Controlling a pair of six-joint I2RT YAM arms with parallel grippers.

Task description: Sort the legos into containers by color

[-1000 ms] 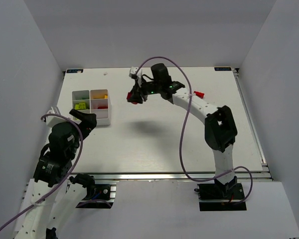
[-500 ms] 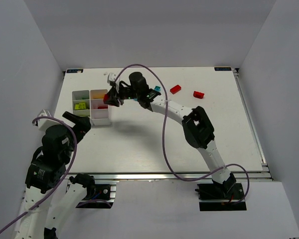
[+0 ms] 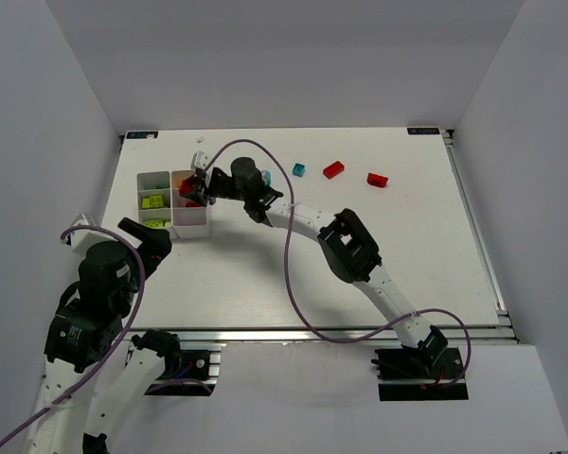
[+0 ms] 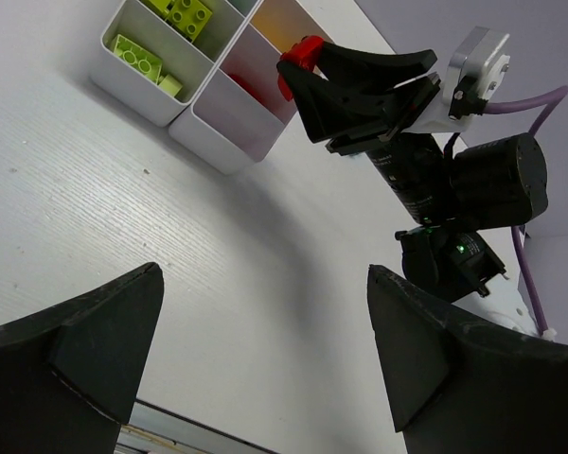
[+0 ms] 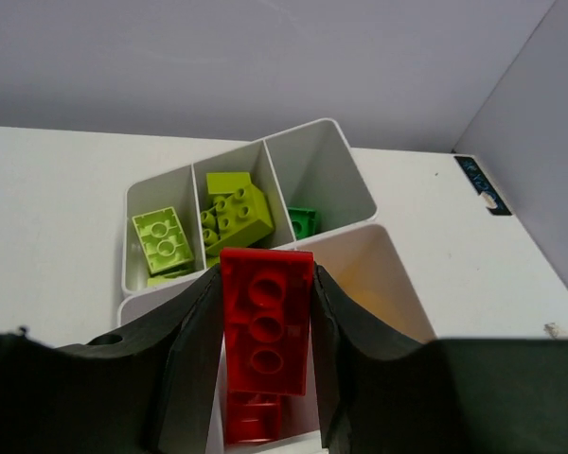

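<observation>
From above, we judge the sorting well along. The tray [image 3: 191, 234] at the far left of the tabletop [image 3: 265, 274] already holds lime and red legos. A cyan brick [image 3: 298, 170], one red brick [image 3: 333, 169] and a second red brick [image 3: 377, 179] lie loose well to its right.

In the left wrist view, the left jaws stand wide apart with nothing between them. Ahead, the right jaws pinch the held red brick [image 4: 298, 59] over the tray's right column.

In the right wrist view, that glossy brick shows three hollow tubes. It sits clamped lengthwise above a compartment holding a stored red brick [image 5: 254, 416]. Lime bricks [image 5: 166, 241] and a green brick [image 5: 303, 222] fill cells beyond.
</observation>
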